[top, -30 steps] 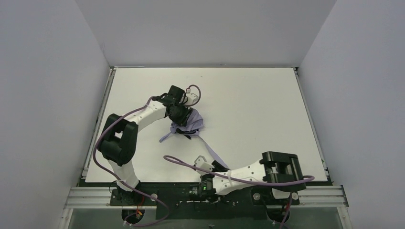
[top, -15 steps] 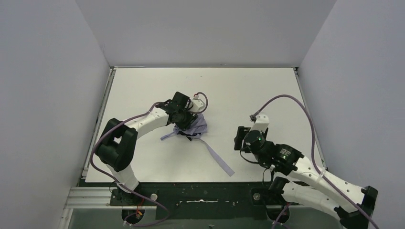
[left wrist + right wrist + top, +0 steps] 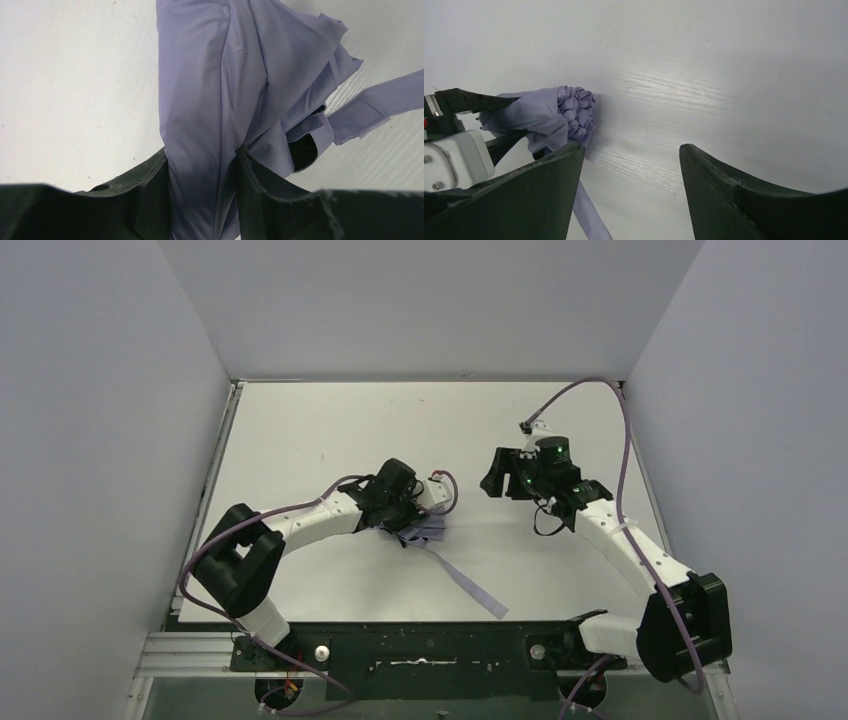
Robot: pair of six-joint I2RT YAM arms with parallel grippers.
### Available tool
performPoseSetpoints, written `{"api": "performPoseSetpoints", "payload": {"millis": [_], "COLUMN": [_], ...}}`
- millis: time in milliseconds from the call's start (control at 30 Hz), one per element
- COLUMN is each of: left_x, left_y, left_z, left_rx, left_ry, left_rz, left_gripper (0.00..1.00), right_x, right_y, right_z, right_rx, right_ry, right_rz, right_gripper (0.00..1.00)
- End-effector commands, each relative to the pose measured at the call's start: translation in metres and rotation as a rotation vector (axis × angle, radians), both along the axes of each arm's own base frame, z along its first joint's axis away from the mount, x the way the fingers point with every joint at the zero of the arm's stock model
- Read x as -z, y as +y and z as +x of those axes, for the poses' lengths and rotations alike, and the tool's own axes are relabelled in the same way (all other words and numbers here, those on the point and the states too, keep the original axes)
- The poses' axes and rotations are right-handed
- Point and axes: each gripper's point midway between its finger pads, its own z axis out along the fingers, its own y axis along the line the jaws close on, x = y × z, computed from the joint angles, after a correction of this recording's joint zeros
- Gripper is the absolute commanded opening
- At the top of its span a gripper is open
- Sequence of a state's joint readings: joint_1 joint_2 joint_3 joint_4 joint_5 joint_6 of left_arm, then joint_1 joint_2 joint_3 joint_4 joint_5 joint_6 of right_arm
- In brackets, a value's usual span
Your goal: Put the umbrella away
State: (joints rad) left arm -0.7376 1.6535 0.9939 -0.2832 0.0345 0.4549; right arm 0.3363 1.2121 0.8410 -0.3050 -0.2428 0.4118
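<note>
The umbrella [image 3: 425, 530] is a bunched pale lavender bundle near the table's middle, with a long lavender strap [image 3: 465, 583] trailing toward the front. My left gripper [image 3: 408, 518] is shut on the umbrella's fabric; in the left wrist view the folded fabric [image 3: 210, 100] is squeezed between both black fingers [image 3: 145, 190], with a bit of black lining [image 3: 302, 152] at the right. My right gripper [image 3: 492, 478] is open and empty, off to the right of the umbrella. The right wrist view shows the umbrella [image 3: 559, 112] ahead at left, beyond its fingers [image 3: 719, 185].
The white table [image 3: 300, 420] is walled by grey panels at left, back and right. A black rail [image 3: 430, 650] with the arm bases runs along the front edge. Purple cables loop over both arms.
My left gripper has dragged the umbrella to the right and toward the front. My right arm has swung from the front edge up to the right-middle of the table, facing the umbrella.
</note>
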Motion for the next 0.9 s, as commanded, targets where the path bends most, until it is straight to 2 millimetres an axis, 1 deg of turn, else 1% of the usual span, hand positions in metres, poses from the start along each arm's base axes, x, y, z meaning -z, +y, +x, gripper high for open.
{"api": "performPoseSetpoints", "payload": {"millis": [0,67,133,267,333,500,667,867], "left_x": [-0.003,-0.004,-0.002,0.000,0.002,0.008,0.010,0.009], "left_y": [-0.004,-0.005,-0.007,-0.009,-0.011,-0.013,-0.012,-0.011], "left_z": [-0.007,-0.009,-0.013,-0.020,-0.024,-0.034,-0.040,-0.041], "left_rx": [0.082,0.097,0.116,0.168,0.202,0.272,0.305,0.319], "left_ry": [-0.080,-0.107,-0.125,-0.160,-0.183,-0.222,-0.241,-0.255], "left_rz": [0.028,0.039,0.051,0.076,0.086,0.116,0.119,0.118], "left_gripper": [0.00,0.00,0.00,0.00,0.00,0.00,0.00,0.00], "right_x": [-0.044,-0.041,-0.033,-0.024,-0.024,-0.014,0.006,0.018], "right_y": [0.038,0.044,0.049,0.062,0.070,0.092,0.118,0.136], "right_z": [0.021,0.025,0.027,0.030,0.031,0.025,0.006,-0.018], "right_rx": [-0.225,-0.275,-0.338,-0.473,-0.557,-0.745,-0.991,-1.187], "right_ry": [-0.169,-0.162,-0.140,-0.128,-0.144,-0.178,-0.187,-0.195], "right_rz": [0.106,0.100,0.078,0.060,0.045,0.024,-0.042,-0.021], "right_gripper": [0.72,0.73,0.76,0.77,0.78,0.80,0.79,0.79]}}
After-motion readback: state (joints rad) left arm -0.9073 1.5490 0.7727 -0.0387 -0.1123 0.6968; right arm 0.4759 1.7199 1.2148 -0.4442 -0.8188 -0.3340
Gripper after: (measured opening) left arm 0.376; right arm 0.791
